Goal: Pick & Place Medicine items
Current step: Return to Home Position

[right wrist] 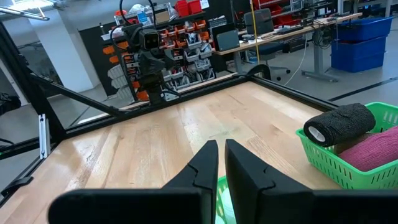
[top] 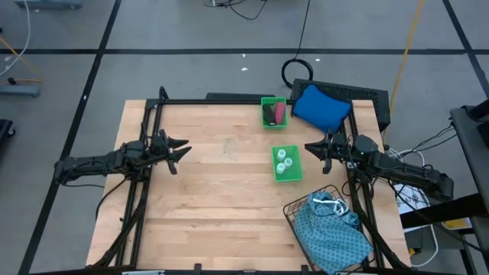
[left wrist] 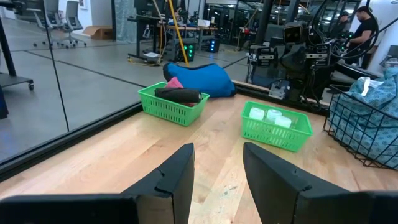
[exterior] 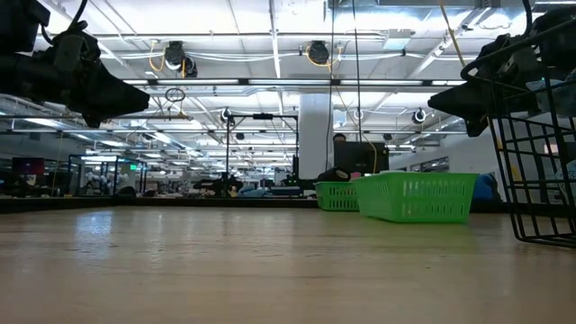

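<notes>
High view: left gripper [top: 183, 150] spread, empty, over table [top: 214, 198]; right gripper [top: 309, 147] almost pressed together, beside near bin [top: 275, 169] holding vials [top: 286, 160]. Pink roll [top: 280, 113], black roll [top: 270, 114] in far bin [top: 273, 98].

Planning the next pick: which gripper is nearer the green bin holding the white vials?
Right. The right gripper hovers just beside the green bin holding the white vials. The left gripper hangs well across the table, on the bin's opposite side.
</notes>
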